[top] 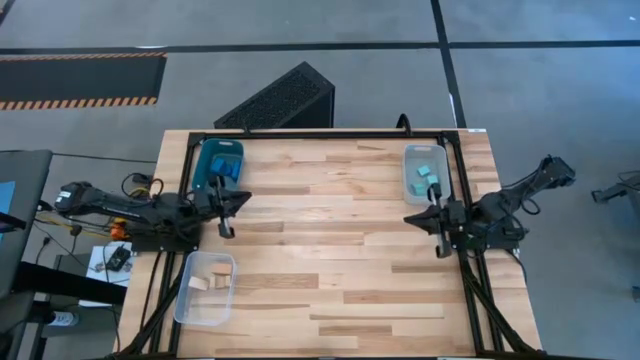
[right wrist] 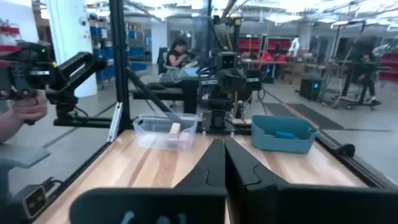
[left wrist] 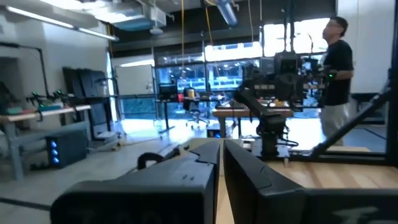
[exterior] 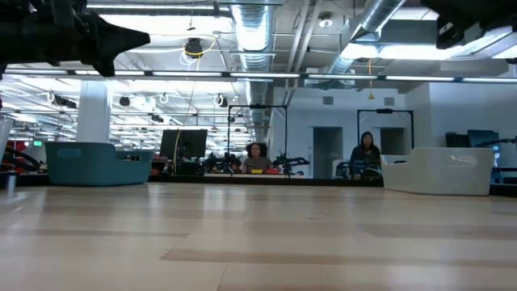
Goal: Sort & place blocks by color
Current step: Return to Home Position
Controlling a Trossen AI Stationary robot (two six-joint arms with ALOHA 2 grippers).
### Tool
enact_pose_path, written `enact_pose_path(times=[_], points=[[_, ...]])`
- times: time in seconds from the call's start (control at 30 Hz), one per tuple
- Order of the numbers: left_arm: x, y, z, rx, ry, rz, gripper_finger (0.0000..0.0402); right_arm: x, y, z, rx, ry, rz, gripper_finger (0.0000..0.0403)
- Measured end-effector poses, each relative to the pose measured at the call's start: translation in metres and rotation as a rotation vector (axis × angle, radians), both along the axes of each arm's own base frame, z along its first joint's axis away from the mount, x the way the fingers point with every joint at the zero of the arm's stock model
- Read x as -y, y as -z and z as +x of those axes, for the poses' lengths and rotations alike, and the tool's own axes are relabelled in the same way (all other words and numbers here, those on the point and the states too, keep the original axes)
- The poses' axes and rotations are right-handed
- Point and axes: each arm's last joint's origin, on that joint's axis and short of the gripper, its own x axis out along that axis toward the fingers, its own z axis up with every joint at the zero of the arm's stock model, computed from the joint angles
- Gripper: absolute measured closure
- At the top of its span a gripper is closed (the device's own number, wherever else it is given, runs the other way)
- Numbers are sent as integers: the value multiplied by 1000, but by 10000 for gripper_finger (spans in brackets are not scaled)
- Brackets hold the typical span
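Blocks of bare wood point(top: 212, 281) lie in the clear tray point(top: 190, 300) at my near left, just in front of the left gripper point(top: 240, 199), whose fingers I see pressed together on nothing. I read the right gripper point(top: 415, 218) as closed and empty too. Just behind it the turquoise blocks point(top: 428, 177) sit in the grey tray point(top: 410, 160); the dark blue blocks point(top: 222, 160) fill the teal tray point(top: 205, 150) behind the left one

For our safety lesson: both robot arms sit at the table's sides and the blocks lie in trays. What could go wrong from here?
The left hand hangs right beside the blue rectangular plastic tray; a careless swing could knock it. The right hand is just as close to the grey rectangular plastic tray. A person's hand shows just off the table in the right wrist view; a moving arm might strike it.
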Motion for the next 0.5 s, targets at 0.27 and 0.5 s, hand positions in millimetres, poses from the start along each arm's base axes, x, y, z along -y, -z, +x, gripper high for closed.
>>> enact_pose_path(times=[0.27, 0.5], points=[[-2, -2, -12, 14, -14, 25, 386, 12, 18, -14, 72, 21, 22, 399], [-4, -3, -21, 33, -24, 19, 386, 18, 24, -27, 157, -8, 36, 400]])
